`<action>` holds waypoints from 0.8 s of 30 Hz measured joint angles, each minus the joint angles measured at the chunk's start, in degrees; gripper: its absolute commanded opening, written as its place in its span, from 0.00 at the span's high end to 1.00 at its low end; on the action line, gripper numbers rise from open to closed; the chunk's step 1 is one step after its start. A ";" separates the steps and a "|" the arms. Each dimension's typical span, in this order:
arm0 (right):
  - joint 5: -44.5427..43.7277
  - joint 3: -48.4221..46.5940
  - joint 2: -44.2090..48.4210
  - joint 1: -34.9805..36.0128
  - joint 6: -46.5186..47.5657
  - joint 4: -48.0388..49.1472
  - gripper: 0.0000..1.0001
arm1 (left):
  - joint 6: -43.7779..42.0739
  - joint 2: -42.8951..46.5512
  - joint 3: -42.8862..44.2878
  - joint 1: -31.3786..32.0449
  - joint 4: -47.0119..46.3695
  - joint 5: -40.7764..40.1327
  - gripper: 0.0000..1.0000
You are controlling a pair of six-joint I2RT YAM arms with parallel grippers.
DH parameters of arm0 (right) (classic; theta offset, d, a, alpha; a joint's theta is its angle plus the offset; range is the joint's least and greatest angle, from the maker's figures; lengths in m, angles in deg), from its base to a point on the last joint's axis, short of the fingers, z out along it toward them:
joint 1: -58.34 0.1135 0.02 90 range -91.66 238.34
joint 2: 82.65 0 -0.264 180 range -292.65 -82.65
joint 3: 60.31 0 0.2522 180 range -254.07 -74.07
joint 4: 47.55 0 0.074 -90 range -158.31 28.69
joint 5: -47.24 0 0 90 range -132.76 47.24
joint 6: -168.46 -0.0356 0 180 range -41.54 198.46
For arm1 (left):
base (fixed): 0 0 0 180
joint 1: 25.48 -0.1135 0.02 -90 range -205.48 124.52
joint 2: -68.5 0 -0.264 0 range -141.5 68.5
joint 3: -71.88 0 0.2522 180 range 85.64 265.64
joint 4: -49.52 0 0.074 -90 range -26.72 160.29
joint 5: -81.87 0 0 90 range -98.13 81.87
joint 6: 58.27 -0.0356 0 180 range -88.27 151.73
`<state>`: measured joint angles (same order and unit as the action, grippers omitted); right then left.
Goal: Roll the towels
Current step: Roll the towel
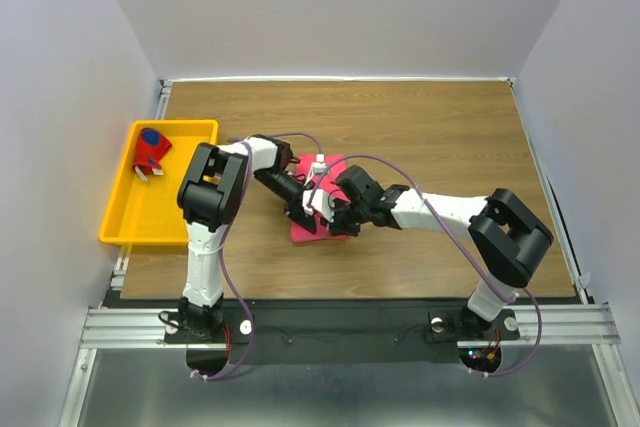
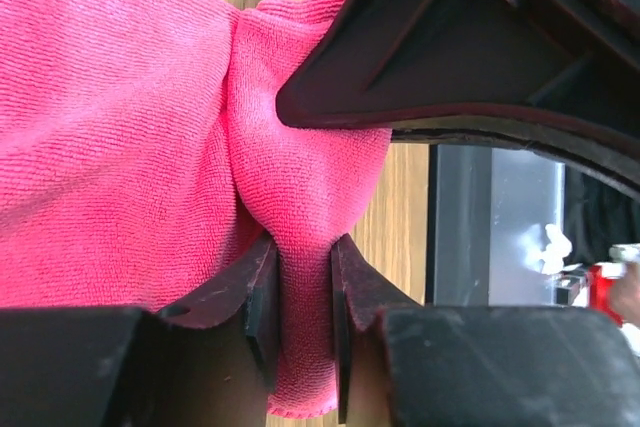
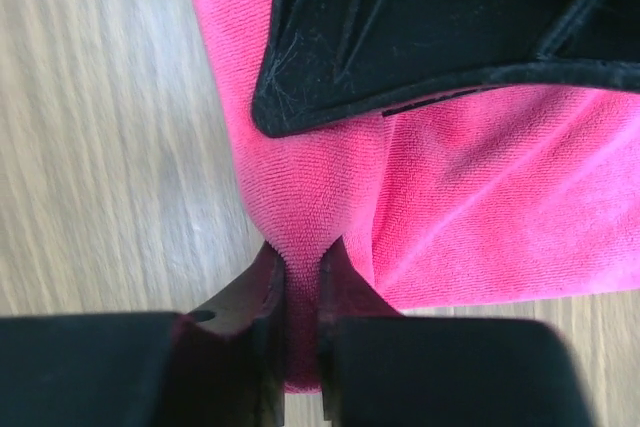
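Both jaws grip cloth. Far left, the patterned towel [image 1: 152, 148] sits rolled in the yellow tray [image 1: 130, 222]. At mid-worktop [image 1: 420, 127] the left jaws pinch one fold of the pink towel [image 2: 110, 127], and the right jaws pinch another.

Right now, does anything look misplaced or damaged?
Nothing stands out. Left gripper and right gripper each pinch the plain pink cloth towel; the patterned red and navy towel sits rolled in the yellow plastic tray.
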<state>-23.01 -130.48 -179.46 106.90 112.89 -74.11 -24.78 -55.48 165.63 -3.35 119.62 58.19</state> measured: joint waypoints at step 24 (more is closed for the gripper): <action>32.74 -20.46 -20.94 -6.93 -10.93 -17.35 0.99 | 0.57 59.49 -32.00 -14.86 -25.35 -20.55 0.14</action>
<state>9.73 -150.93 -200.40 99.97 101.97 -91.46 -24.22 4.01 133.63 -18.21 94.27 37.65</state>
